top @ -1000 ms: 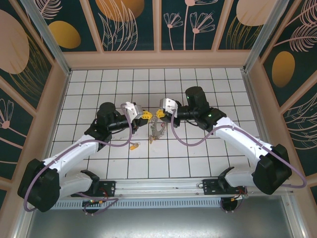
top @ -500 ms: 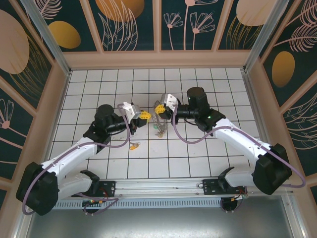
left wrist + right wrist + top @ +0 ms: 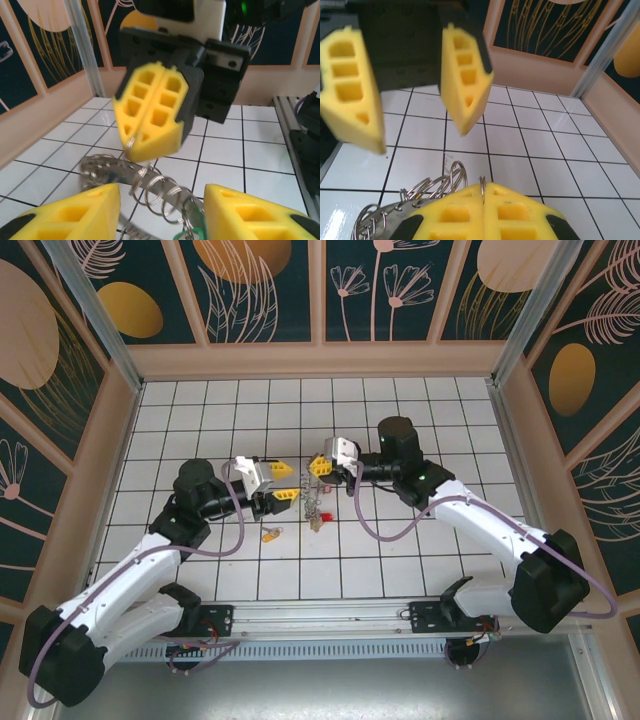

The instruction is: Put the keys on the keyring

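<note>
Between the two pincers, lifted clear of the surface (image 3: pixel 400 570), hangs the keyring (image 3: pixel 150 182). The right pincer (image 3: pixel 322 466) has its yellow fingers pressed together on one thin wire loop at the ring's upper end. The left pincer (image 3: pixel 287 482) faces it from just beside, fingers apart and gripping nothing, with the ring in the gap ahead of them.

The step in hand looks like closing the left pincer on the hanging ring. One yellow-headed key (image 3: pixel 270 534) lies on the surface below and a little behind the left pincer, well apart from the ring. To do this well, the right pincer should probably hold steady so the dangling ring does not swing.

The keyring reads as a flat grey metal band carrying a row of small bright split rings, bunched like a coil. A red head (image 3: pixel 322 523) dangles at its lowest point, below the right pincer, and a green head (image 3: pixel 192 234) shows near the left fingers.
</note>
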Motion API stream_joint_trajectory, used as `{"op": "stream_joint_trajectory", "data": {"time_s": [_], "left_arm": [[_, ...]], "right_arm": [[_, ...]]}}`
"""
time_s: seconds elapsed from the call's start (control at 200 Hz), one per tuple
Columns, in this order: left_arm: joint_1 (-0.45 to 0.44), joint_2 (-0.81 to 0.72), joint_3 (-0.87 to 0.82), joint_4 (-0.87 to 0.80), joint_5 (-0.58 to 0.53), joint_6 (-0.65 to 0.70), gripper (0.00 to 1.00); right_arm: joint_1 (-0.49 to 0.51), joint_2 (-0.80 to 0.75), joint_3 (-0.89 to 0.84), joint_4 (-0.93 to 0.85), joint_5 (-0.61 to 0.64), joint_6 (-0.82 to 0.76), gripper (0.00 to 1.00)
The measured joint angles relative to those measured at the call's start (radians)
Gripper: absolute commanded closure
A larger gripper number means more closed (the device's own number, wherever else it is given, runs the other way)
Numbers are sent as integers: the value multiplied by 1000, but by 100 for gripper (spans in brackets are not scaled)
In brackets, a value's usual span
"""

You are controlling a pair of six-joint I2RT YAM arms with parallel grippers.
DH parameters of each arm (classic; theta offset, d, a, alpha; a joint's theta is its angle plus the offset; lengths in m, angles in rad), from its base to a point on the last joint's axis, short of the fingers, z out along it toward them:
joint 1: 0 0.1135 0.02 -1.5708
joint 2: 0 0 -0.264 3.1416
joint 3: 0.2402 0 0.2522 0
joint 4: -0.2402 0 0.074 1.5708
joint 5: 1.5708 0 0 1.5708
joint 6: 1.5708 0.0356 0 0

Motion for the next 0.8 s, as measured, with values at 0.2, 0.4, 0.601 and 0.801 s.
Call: {"op": "stream_joint_trajectory", "data": {"time_s": [0.2, 0.4, 0.601, 0.801], "left_arm": [[0, -36, 41, -101, -39, 102, 49], [0, 19, 82, -168, -104, 207, 69], [0, 137, 166, -237, -100, 302, 72], [0, 142, 175, -251, -72, 355, 73]], "right_arm": [[10, -12, -16, 3, -21, -70, 100], [25, -22, -16, 3, -34, -116, 100], [35, -22, -16, 2, -45, -154, 100], [46, -22, -16, -16, -44, -189, 100]]}}
